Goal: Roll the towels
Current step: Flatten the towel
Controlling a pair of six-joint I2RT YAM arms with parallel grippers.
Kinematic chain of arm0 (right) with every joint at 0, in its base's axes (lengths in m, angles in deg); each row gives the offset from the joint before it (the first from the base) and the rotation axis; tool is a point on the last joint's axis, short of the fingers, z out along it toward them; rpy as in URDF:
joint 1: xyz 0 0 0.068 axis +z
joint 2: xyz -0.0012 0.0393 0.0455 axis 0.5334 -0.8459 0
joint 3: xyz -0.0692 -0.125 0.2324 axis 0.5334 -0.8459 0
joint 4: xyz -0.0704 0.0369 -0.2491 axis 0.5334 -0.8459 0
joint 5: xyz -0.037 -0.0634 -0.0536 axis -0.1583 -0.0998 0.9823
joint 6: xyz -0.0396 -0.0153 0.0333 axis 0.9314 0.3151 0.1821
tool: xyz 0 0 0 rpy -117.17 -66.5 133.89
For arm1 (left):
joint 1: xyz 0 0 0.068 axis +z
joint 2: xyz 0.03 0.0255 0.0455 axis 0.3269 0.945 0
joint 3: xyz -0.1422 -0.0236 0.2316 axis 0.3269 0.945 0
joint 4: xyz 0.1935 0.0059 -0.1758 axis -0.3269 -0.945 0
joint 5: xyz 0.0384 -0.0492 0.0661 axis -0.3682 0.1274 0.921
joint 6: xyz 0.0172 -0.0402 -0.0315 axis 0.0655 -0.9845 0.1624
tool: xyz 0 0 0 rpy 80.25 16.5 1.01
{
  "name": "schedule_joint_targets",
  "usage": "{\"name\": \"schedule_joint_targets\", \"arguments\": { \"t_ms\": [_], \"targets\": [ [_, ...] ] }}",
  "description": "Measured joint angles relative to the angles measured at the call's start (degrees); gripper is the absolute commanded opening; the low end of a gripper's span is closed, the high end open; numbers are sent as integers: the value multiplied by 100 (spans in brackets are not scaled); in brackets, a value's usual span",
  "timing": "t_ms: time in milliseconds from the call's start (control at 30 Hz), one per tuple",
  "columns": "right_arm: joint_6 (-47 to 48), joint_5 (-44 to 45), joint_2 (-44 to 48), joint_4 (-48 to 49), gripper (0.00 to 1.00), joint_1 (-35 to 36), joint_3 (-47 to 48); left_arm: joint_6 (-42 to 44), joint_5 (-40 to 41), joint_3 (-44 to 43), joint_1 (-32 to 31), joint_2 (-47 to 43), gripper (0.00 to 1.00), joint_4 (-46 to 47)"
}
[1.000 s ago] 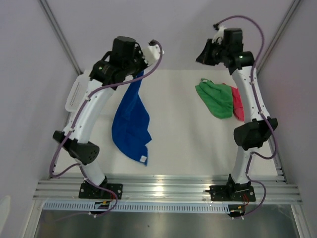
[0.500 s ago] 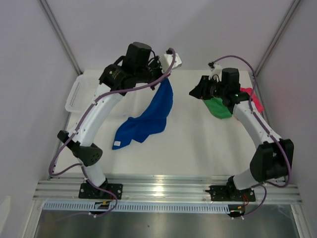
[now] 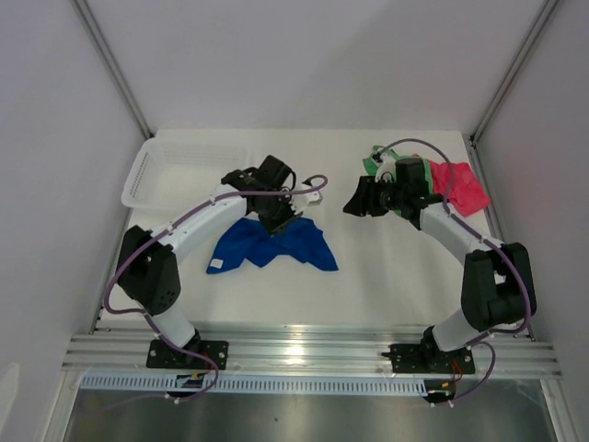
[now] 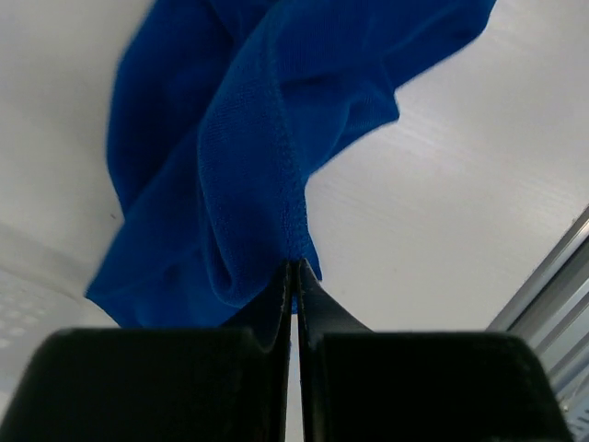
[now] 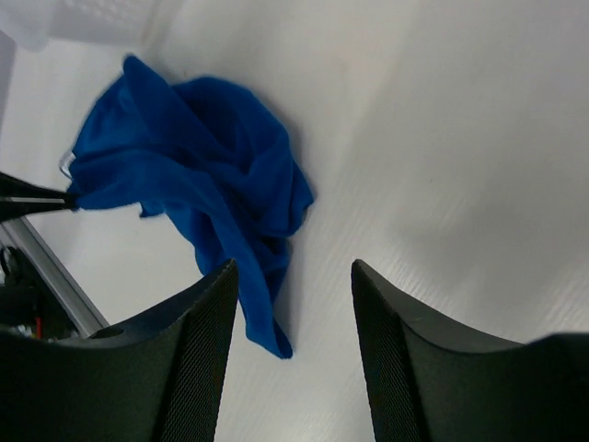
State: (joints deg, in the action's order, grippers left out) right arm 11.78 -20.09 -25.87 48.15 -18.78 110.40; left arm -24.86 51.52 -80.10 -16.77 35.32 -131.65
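Legible text, labels, brands, numbers, signs: none in any view. Blue towel [image 3: 276, 245]: small white tag [image 3: 214, 266] at its left corner in the top view; whether it carries print cannot be told, as it is too small to read.

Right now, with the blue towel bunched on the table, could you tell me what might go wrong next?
The left gripper pinches only a thin hem of the blue towel, so a pull could slip it free. The open right gripper faces a crumpled heap and may grab several layers. The right arm sits beside the green towel and pink towel and could drag them.
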Motion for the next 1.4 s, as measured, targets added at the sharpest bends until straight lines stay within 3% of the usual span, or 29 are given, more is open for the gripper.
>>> {"name": "schedule_joint_targets", "arguments": {
  "t_ms": [200, 400, 667, 1033, 1167, 1233, 1333, 1367, 1400],
  "targets": [
    [385, 485, -284, -551, 55, 776, -63, -59, 170, 1016, 234, -39, 1, 188],
    [612, 752, -264, -896, 55, 1331, -503, -149, 170, 1097, 236, -31, 1, 461],
    [885, 752, 315, -968, 55, 1458, -1211, -144, 236, 1095, 293, -31, 1, 608],
    [835, 835, -938, -721, 53, 1821, -671, -144, 293, 1093, 302, -31, 1, 673],
    [763, 920, -1008, -662, 30, 1869, -638, -144, 295, 1093, 304, -31, 1, 678],
    [741, 975, -1027, -702, 27, 1869, -638, -144, 297, 1093, 306, -31, 1, 680],
    [765, 1010, -1021, -796, 13, 1869, -638, -144, 297, 1093, 326, -31, 1, 678],
    [774, 1008, -1010, -833, 2, 1867, -640, -142, 295, 1093, 341, -31, 1, 678],
    [802, 1008, -986, -874, 0, 1867, -640, -142, 295, 1086, 354, -31, 1, 675]
  ]
}}
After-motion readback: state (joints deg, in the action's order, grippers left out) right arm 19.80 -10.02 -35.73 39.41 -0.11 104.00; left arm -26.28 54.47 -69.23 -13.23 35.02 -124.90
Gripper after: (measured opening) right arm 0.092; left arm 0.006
